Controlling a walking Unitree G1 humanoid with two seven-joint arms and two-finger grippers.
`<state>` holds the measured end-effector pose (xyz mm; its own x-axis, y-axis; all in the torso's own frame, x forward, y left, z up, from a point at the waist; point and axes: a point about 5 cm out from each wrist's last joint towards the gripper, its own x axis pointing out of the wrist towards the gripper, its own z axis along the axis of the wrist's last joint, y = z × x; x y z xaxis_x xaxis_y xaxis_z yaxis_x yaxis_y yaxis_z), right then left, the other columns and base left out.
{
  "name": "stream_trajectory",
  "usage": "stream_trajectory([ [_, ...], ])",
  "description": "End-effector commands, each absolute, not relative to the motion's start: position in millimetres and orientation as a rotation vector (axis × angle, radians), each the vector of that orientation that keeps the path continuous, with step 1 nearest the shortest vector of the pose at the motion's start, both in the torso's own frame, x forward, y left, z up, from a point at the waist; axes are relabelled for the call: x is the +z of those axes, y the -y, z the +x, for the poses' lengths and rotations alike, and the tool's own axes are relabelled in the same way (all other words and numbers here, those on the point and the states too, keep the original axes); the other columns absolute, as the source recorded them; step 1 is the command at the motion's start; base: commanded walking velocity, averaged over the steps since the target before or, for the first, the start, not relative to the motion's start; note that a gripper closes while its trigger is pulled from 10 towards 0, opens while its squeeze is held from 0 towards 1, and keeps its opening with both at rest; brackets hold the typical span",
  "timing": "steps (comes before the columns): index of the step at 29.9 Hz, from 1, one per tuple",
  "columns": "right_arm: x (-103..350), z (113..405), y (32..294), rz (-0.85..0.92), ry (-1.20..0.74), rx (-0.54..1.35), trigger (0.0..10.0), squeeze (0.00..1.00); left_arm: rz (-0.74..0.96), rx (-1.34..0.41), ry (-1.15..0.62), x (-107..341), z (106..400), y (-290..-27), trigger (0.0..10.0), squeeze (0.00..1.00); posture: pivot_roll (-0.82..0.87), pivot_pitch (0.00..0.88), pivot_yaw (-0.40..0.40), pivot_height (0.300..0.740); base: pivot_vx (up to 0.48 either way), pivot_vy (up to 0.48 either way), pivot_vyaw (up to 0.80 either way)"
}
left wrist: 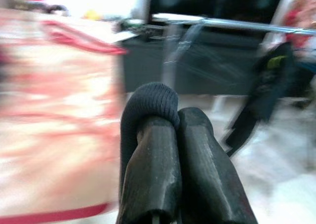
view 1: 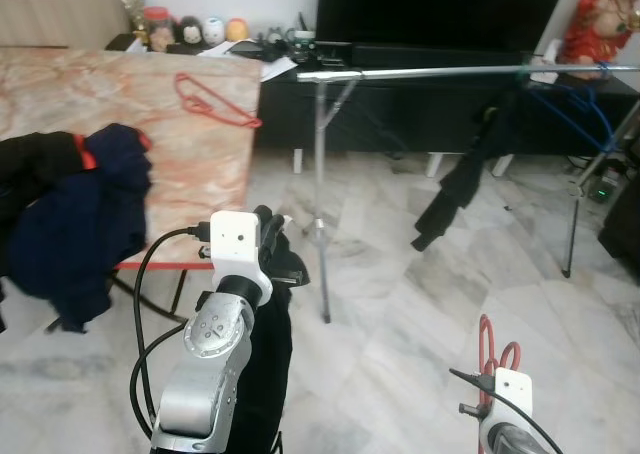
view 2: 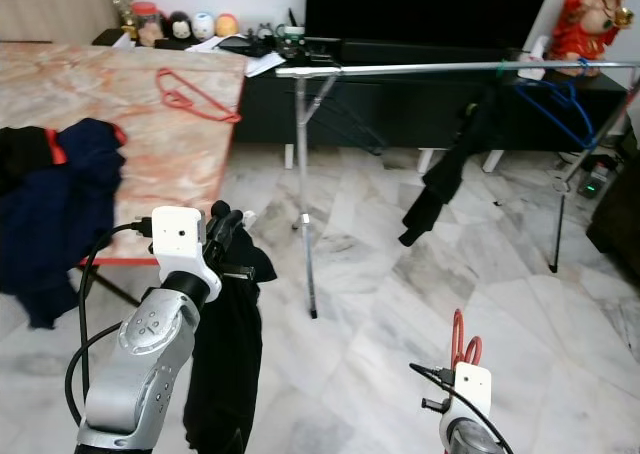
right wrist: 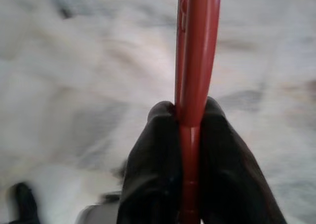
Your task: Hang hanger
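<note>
The left arm is raised in front of the robot, its silver wrist bent upward. The left gripper (view 1: 272,236) is clenched on a fold of black garment (view 2: 228,364), which is draped over one finger (left wrist: 150,150) in the left wrist view and hangs down beside the arm toward the marble floor (view 1: 400,314).

The right arm is held low at the robot's right. The right gripper (right wrist: 189,120) is clamped on a red hanger (right wrist: 193,51), whose bar is pinched between the two black fingers and stands up above them, its curved top seen in the head views (view 1: 492,346).

A metal clothes rail (view 1: 440,72) is seen ahead on a stand, well apart from both grippers, with a dark garment (view 1: 462,179) hung on it. Another red hanger (view 1: 212,99) lies on the marble-patterned table (view 1: 100,94) at the left, near dark blue clothes (view 1: 85,214).
</note>
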<state>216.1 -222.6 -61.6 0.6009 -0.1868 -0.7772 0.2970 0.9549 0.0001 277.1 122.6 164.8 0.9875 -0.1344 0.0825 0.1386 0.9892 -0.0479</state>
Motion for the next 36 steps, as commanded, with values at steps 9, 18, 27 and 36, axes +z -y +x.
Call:
stream_trajectory([
  [9,-54,230,220,0.124,-0.868,-0.276,10.0,0.0,-0.082,-0.166,0.131,177,278,-114,10.0,0.0,0.14,0.0,-0.095,0.74,0.0,0.407,0.0],
  [18,-52,230,225,0.114,-0.862,-0.295,10.0,0.0,-0.068,-0.133,0.139,179,278,-123,10.0,0.0,0.15,0.0,-0.104,0.74,0.0,0.409,0.0],
  [27,-50,234,225,0.115,-0.856,-0.298,10.0,0.0,-0.039,-0.126,0.138,180,278,-128,10.0,0.0,0.15,0.0,-0.102,0.74,0.0,0.358,0.0],
  [36,-50,234,227,0.117,-0.855,-0.301,10.0,0.0,-0.027,-0.136,0.157,182,278,-124,10.0,0.0,0.15,0.0,-0.107,0.74,0.0,0.0,0.0],
])
